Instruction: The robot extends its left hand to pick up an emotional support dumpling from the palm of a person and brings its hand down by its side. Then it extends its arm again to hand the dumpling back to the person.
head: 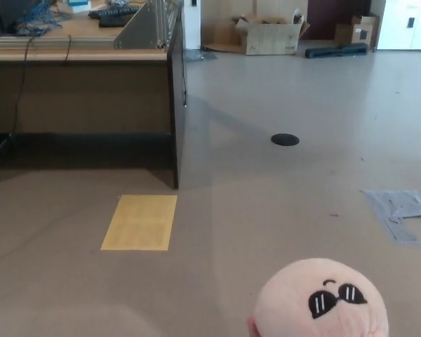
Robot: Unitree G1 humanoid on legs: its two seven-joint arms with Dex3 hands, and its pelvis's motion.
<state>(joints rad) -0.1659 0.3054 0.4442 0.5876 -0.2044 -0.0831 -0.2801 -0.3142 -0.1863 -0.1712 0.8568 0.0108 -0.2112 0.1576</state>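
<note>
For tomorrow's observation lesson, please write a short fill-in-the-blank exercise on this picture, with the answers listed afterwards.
1. The plush dumpling is pale ____ in colour.
2. A ____ rectangle lies flat on the floor.
3. The open cardboard box stands at the ____ of the room.

Answers: pink; yellow; back

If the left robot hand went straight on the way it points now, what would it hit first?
Cannot say: neither robot hand shows in the head view. Only the plush dumpling sits at the bottom edge, above bare floor.
</note>
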